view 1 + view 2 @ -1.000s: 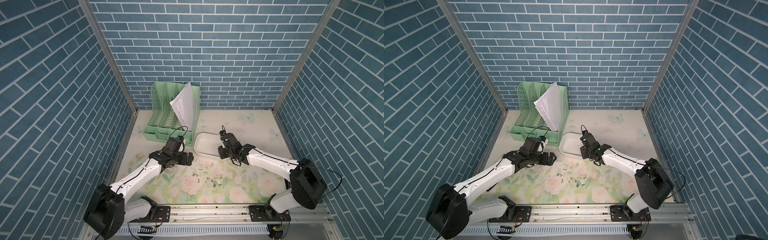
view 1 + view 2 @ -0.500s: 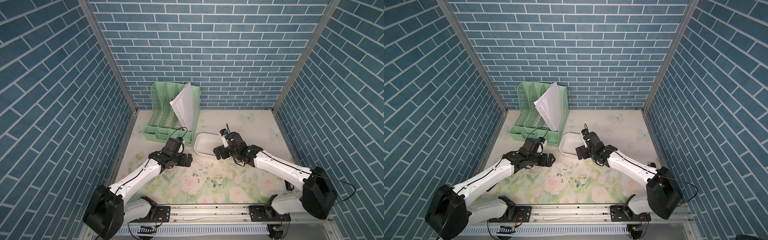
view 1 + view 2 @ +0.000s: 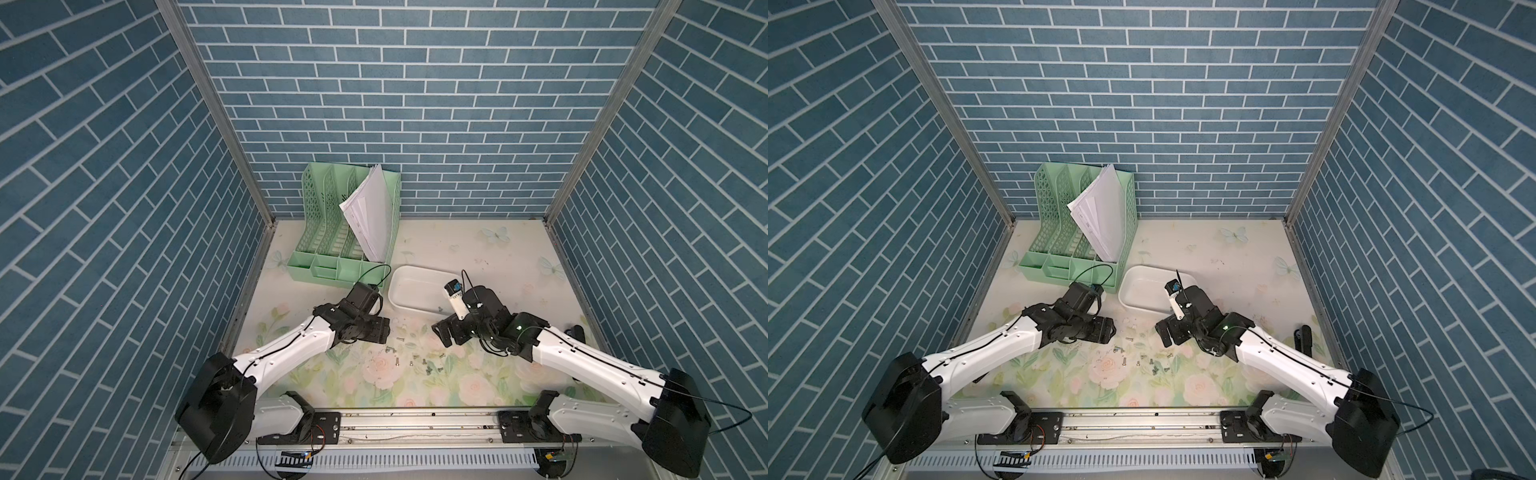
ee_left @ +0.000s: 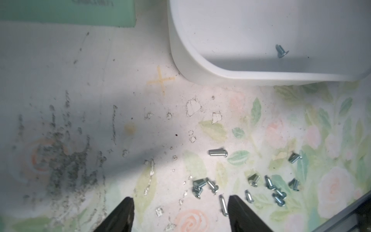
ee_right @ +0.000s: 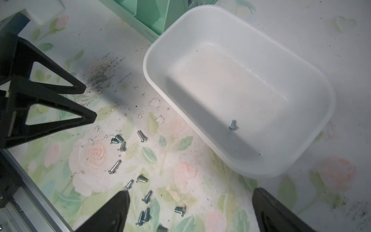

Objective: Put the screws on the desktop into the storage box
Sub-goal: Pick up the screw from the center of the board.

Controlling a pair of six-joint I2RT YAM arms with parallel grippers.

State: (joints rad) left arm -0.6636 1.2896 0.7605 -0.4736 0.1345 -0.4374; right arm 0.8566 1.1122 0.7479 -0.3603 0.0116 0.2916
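Counting the screws (image 5: 114, 166) gives a dozen or so loose on the desktop (image 5: 200, 170), scattered over the printed roses just in front of the storage box (image 5: 267, 162), with a small knot of three at one edge of the scatter and a few longer ones among them. One lone screw (image 5: 232, 125) lies inside the box, on its floor close to the wall that faces the scatter; the rest of the box floor shows bare. Judgement: task barely begun, one piece delivered and nearly the whole lot left to move, one small piece at a time. The left gripper (image 4: 179, 215) sits low over the near edge of the scatter with its jaws parted part-way and nothing held; a long screw (image 4: 223, 204) lies just inside one finger, though I cannot tell whether the tips touch the surface. The right gripper (image 5: 191, 191) hangs above the desktop between the scatter and the box, jaws spread wide, empty. The green file rack (image 3: 332, 266) stands to the left of the box, clear of the work. Dark scuff marks beside the screws are not parts.
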